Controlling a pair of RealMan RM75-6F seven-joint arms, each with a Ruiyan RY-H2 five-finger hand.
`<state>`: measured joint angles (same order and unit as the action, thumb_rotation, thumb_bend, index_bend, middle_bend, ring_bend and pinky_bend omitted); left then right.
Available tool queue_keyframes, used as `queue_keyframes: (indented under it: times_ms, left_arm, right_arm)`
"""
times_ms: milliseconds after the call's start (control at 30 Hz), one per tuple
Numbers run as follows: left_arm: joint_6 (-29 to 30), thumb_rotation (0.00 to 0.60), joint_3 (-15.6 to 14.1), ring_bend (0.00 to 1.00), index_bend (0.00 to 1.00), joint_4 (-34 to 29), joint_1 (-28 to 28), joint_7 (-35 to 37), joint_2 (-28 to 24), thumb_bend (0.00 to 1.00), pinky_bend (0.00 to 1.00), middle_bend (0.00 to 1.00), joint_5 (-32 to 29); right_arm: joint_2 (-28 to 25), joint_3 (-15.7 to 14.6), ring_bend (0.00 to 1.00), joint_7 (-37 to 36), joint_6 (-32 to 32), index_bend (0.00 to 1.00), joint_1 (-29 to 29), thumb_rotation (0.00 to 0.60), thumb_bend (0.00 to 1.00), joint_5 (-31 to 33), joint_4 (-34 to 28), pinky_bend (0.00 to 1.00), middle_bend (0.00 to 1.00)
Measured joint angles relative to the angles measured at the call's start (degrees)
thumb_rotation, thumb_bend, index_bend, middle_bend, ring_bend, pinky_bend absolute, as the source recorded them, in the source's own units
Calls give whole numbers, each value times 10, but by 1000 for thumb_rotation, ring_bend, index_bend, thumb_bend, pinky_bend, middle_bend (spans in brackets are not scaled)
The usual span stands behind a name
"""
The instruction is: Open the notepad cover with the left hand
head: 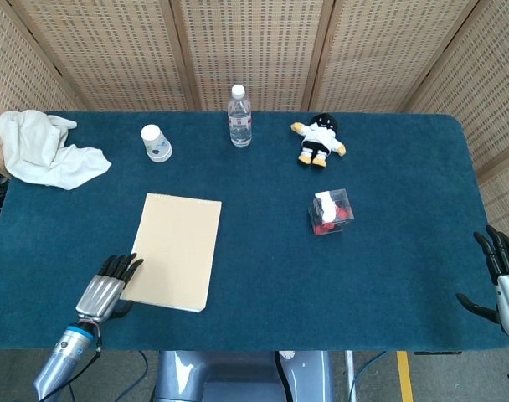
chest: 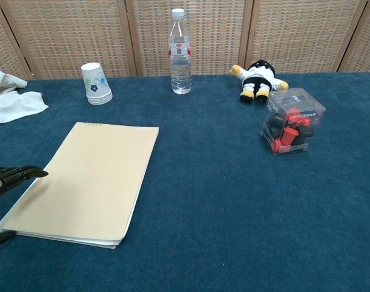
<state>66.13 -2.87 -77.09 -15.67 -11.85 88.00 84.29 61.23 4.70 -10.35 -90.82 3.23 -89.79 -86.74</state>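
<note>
A tan notepad (head: 176, 249) (chest: 88, 179) lies flat and closed on the blue table, left of centre. My left hand (head: 106, 287) (chest: 7, 178) rests at the pad's near left corner, fingers stretched out and apart, their dark tips reaching the pad's left edge; it holds nothing. My right hand (head: 503, 272) stays at the table's far right edge, fingers spread and empty, and the chest view does not show it.
A white cloth (head: 43, 149) lies at the back left. A paper cup (head: 156, 143), a water bottle (head: 239, 116) and a plush toy (head: 319, 140) stand along the back. A clear box (head: 331, 212) with red and black parts sits right of centre.
</note>
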Motion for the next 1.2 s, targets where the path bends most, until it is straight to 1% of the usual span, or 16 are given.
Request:
queue_keyframes:
  times_ms: [233, 400, 667, 867, 1000, 1100, 1200]
  left_arm:
    - [-2, 600, 5, 0, 0, 8, -5, 1, 5, 397, 0, 0, -4]
    - [-6, 600, 15, 0, 0, 11, -15, -2, 12, 449, 0, 0, -6]
    - [-5, 600, 27, 0, 0, -11, -28, -18, 10, 448, 0, 0, -7]
    - [-4, 600, 59, 0, 0, -56, -47, -38, -2, 448, 0, 0, -20]
    - [-12, 600, 86, 0, 0, -82, -64, -55, -13, 448, 0, 0, -45]
    - [-26, 600, 101, 0, 0, -89, -78, -66, -19, 448, 0, 0, -68]
    - [-46, 600, 108, 0, 0, -84, -89, -75, -20, 448, 0, 0, -92]
  right_arm:
    - [1, 0, 0, 1, 3, 0, 1, 600, 0, 1, 1, 0, 0]
    - [2, 1, 0, 1, 7, 0, 3, 600, 0, 4, 2, 0, 0]
    - [2, 2, 0, -3, 12, 0, 5, 600, 0, 9, 4, 0, 0]
    - [0, 4, 0, -12, 15, 0, 6, 600, 0, 13, 5, 0, 0]
    - [0, 4, 0, -13, 17, 0, 6, 600, 0, 13, 6, 0, 0]
    - [0, 4, 0, -14, 17, 0, 6, 600, 0, 14, 7, 0, 0]
    - [1, 5, 0, -14, 18, 0, 7, 600, 0, 16, 7, 0, 0]
